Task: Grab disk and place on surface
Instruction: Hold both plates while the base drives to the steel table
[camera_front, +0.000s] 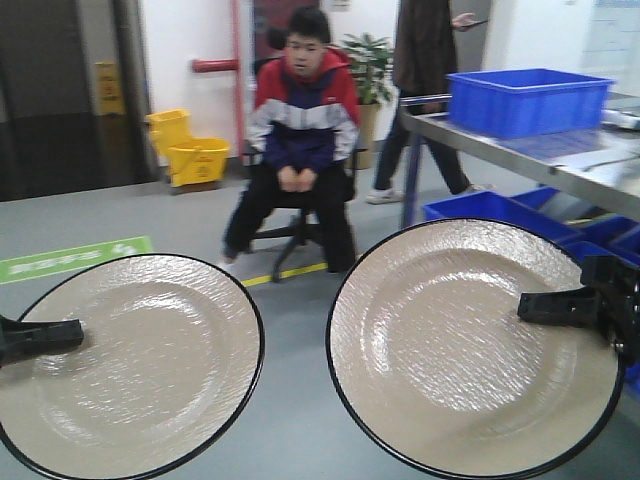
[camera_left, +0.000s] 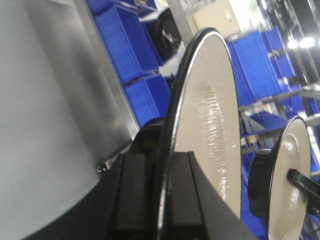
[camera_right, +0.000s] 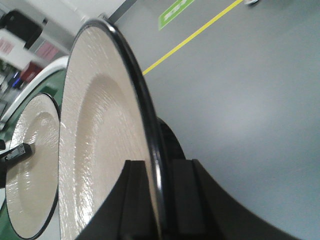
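I hold two round beige disks with black rims in the air, faces tilted toward the front camera. My left gripper (camera_front: 60, 335) (camera_left: 167, 160) is shut on the left disk (camera_front: 130, 370) (camera_left: 210, 125) at its left rim. At the right rim of the right disk (camera_front: 470, 350) (camera_right: 100, 130), my right gripper (camera_front: 545, 305) (camera_right: 159, 167) is shut as well. Each wrist view also catches the other arm's disk: the right disk (camera_left: 292, 185) and the left disk (camera_right: 32, 165). The taped steel surface is out of view.
A person (camera_front: 300, 130) sits on a chair straight ahead, and another (camera_front: 425, 60) stands behind. A steel table (camera_front: 600, 170) at the right carries a blue bin (camera_front: 525, 100), with blue crates (camera_front: 490, 210) beneath. A yellow mop bucket (camera_front: 190, 150) stands far left. The green belt (camera_right: 47, 87) shows behind the disks.
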